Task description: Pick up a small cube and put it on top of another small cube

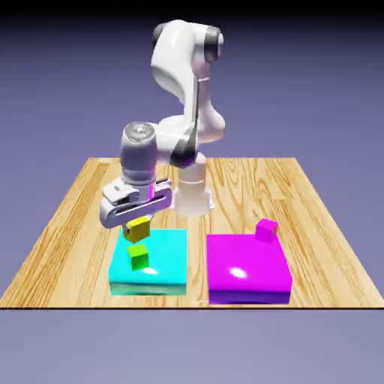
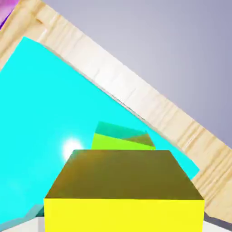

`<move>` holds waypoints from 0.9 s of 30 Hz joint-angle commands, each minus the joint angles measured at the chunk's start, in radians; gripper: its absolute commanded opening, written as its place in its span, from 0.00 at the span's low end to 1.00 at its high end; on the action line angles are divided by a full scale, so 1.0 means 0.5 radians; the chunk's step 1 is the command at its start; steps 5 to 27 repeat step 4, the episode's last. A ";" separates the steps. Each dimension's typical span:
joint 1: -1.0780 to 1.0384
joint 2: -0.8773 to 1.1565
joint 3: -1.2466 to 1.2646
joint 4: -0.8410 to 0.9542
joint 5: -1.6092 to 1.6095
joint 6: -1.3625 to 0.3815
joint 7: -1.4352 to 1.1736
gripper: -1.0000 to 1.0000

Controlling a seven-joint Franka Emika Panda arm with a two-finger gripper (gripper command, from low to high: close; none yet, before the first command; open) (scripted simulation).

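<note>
Between the closed jaws of the claw (image 1: 138, 222), a tiny yellow cube (image 1: 139, 229), clamped firmly and clear of every surface. Directly beneath, not yet touching, a lime-green cube (image 1: 139, 257) of the same size on a glossy cyan slab (image 1: 169, 262); probably the landing spot, with no orange-topped cube in sight. Best to square the faces, lower straight, and release only on contact. Plain, sharp-edged, hard-looking cubes with small flat tops: little margin for offset.

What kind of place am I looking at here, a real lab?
Probably not: it looks like a computer-rendered test scene. A wooden table floats before a blank violet backdrop, bearing only a white robot arm, glossy flat blocks and tiny cubes.
</note>
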 commanded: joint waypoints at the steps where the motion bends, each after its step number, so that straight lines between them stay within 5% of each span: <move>1: -0.004 0.013 0.002 -0.007 0.004 0.020 -0.003 0.00; 2: -0.004 0.013 0.002 -0.007 0.004 0.020 -0.003 1.00; 27: 0.015 -0.049 -0.009 0.025 -0.034 -0.067 0.023 1.00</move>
